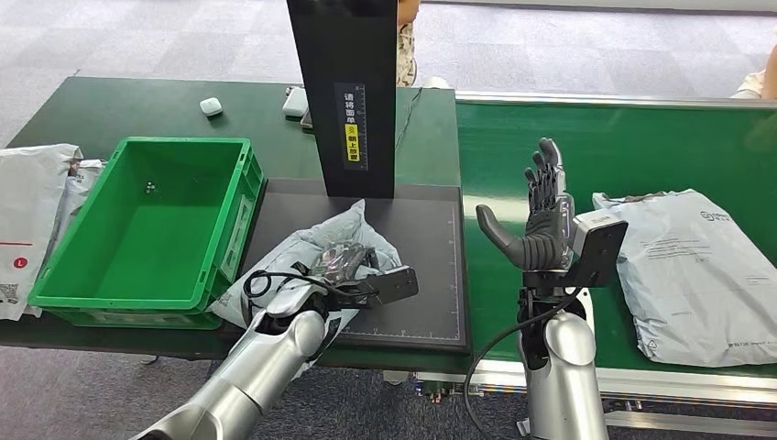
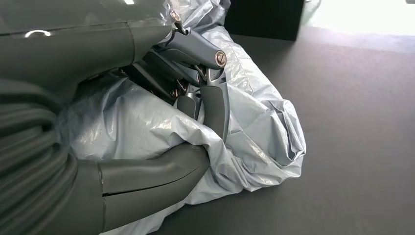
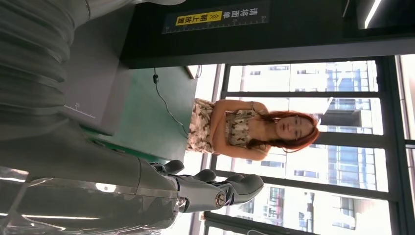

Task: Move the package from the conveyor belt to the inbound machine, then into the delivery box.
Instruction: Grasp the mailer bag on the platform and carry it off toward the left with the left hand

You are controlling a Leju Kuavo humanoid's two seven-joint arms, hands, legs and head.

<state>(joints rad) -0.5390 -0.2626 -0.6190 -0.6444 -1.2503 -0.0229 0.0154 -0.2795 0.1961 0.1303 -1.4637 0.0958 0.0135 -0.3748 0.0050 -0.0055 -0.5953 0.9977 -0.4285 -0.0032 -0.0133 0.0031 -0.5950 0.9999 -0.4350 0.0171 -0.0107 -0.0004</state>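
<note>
The left hand [image 1: 344,266] grips a grey package [image 1: 316,252] that lies crumpled on the dark pad [image 1: 431,275] of the inbound machine, just in front of its black upright column [image 1: 353,92]. In the left wrist view the thumb [image 2: 151,171] presses in from one side and the darker fingers [image 2: 215,98] dig into the plastic from the other, so the bag [image 2: 254,127] bunches between them — it is touching the pad. The package's left end hangs over the pad's edge toward the green box [image 1: 147,229], which stands just beside the pad. The right hand [image 1: 541,215] is raised above the seam between the pad and the green belt [image 1: 641,147], palm upright, fingers straight and spread, thumb out to the side — holding nothing. A second grey package [image 1: 696,270] lies flat on the belt to its right. White bags [image 1: 32,211] lie left of the box. In the right wrist view a person [image 3: 244,129] stands beyond the table.
</note>
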